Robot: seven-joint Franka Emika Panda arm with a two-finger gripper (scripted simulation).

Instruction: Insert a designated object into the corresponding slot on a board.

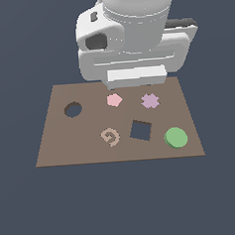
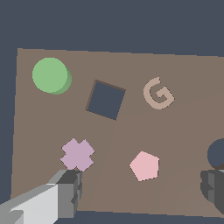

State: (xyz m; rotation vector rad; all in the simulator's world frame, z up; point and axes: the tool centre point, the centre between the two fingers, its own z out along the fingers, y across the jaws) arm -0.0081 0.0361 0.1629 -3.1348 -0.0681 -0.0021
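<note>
The green disc (image 1: 176, 137) lies flat on the brown board (image 1: 57, 148) near its front corner on the exterior view's right. The dark round slot (image 1: 73, 110) is cut through the board toward the exterior view's left. My white hand (image 1: 136, 76) hovers over the board's far edge, above the pink pentagon and the mauve star, well away from the disc. In the wrist view my gripper (image 2: 142, 192) is open wide with nothing between its fingers (image 2: 70, 192). That view also holds the disc (image 2: 50, 75) and part of the slot (image 2: 217, 153), cut off at the frame edge.
A dark square hole (image 1: 141, 130) sits between disc and slot. A pink pentagon (image 1: 114, 100), a mauve star-like piece (image 1: 149, 101) and a tan letter G (image 1: 110, 137) lie on the board. Dark floor surrounds the board.
</note>
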